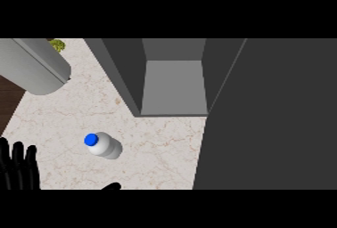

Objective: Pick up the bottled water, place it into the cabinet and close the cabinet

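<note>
Nothing done yet: bottle [103, 146] stands untouched on bench [161, 149], lower left of centre; cabinet [172, 84] open, top centre. Left hand [16, 165] rests wide, holding nothing, lower left corner; right hand [113, 186] out of view, state can't tell. Pick, place, close all pending

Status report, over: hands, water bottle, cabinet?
Left hand open, resting at lower left; right hand not in view. Bottled water upright on counter, untouched. Cabinet open, nothing between.
</note>
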Robot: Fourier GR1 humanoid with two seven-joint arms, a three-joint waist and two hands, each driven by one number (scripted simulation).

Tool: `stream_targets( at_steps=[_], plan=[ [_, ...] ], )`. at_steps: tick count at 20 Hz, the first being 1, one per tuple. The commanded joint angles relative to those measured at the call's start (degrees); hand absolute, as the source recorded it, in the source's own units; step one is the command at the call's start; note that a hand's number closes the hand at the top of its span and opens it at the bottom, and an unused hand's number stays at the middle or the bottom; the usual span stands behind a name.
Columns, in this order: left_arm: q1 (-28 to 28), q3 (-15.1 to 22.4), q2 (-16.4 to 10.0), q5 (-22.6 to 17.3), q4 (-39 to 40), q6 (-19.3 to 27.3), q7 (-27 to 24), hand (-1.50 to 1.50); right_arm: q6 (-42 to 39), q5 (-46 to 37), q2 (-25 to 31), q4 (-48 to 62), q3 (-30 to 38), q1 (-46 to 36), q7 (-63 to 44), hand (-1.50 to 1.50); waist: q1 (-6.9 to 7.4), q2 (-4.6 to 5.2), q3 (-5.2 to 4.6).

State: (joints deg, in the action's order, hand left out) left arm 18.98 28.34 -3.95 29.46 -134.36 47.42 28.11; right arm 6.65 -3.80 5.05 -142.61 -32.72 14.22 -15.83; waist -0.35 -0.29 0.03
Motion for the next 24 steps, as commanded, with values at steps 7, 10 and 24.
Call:
stream_targets(
  at_steps=[7, 10, 24],
  plan=[
    [-1.16, -4.12, -0.43, -2.44, 3.46, 1.53, -3.43, -1.5, 2.37, -6.31, 3.66, -6.5, -2.8, 0.16, -2.06, -1.5, -0.07, 0.09, -0.07],
    [-0.01, -3.36, 0.1, -3.33, 4.85, 2.86, -6.28, -1.5, 4.26, -7.59, 3.19, -4.3, -2.28, -1.67, -2.37, -1.5, 0.11, 0.1, -0.07],
    [-5.58, -14.7, 1.04, -22.18, 25.0, -0.02, -23.1, -1.5, 8.93, -9.95, 6.11, -6.12, -8.11, -1.35, -4.21, -1.5, -0.16, 0.1, -0.14]
  ],
)
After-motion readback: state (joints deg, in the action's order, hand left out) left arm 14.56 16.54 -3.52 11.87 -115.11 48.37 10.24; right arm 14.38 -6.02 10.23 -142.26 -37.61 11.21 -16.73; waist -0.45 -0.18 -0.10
